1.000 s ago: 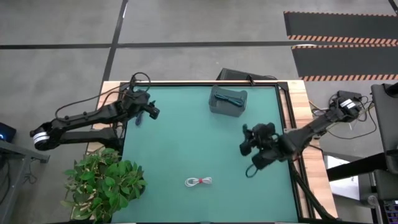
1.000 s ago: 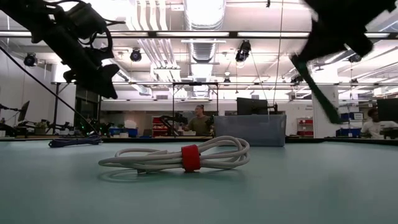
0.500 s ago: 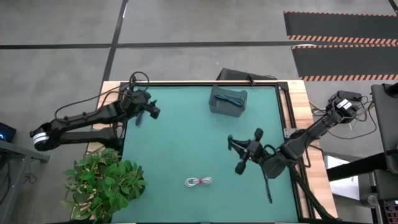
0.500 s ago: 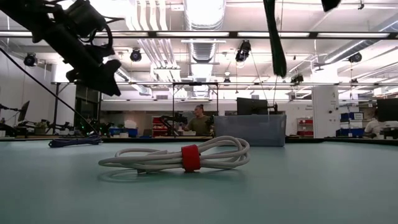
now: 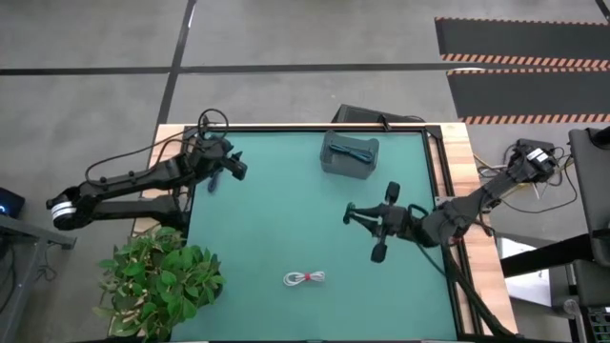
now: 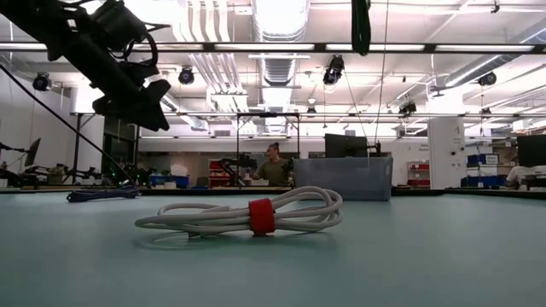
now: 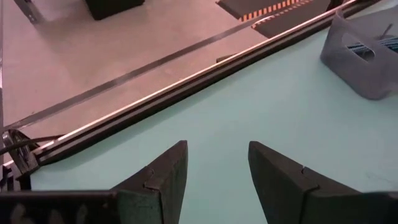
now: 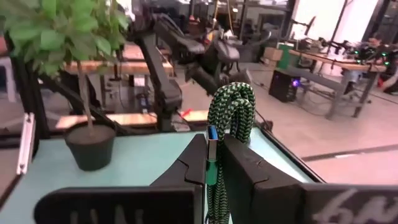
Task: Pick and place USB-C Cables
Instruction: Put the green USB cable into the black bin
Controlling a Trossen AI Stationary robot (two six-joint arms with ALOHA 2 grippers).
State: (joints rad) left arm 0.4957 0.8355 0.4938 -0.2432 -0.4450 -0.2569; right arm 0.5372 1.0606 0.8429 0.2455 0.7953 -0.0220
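The teal-green braided cable (image 8: pixel 231 106) is in my right gripper (image 8: pixel 214 146), which is shut on it and held high over the table's right half (image 5: pixel 355 215); its tip shows at the top of the low view (image 6: pixel 361 26). The white cable with a red band (image 5: pixel 305 278) lies flat near the table's near edge (image 6: pixel 247 213). A dark blue cable (image 6: pixel 102 194) lies on the table by the far left corner (image 5: pixel 212 183). My left gripper (image 5: pixel 232 170) hovers open just right of it (image 7: pixel 214 168). My right gripper pinches the teal-green cable bundle between its two fingers (image 8: pixel 249 168), with a blue connector (image 8: pixel 212 134) showing in the gap. The fingers are about level and point toward the table's left. The looped end (image 8: pixel 233 93) sticks out past the fingertips, and the cable is lifted clear.
A grey translucent bin (image 5: pixel 350 154) stands near the far edge at the middle, with a blue cable inside (image 7: pixel 373 45). A potted plant (image 5: pixel 157 276) stands on the table's near left corner. Raised rails run along the far and right edges.
My right gripper has risen and shifted toward the table's left, tipping from pointing downward to about level. The teal-green cable has gone up with it and has nearly left the top of the low view.
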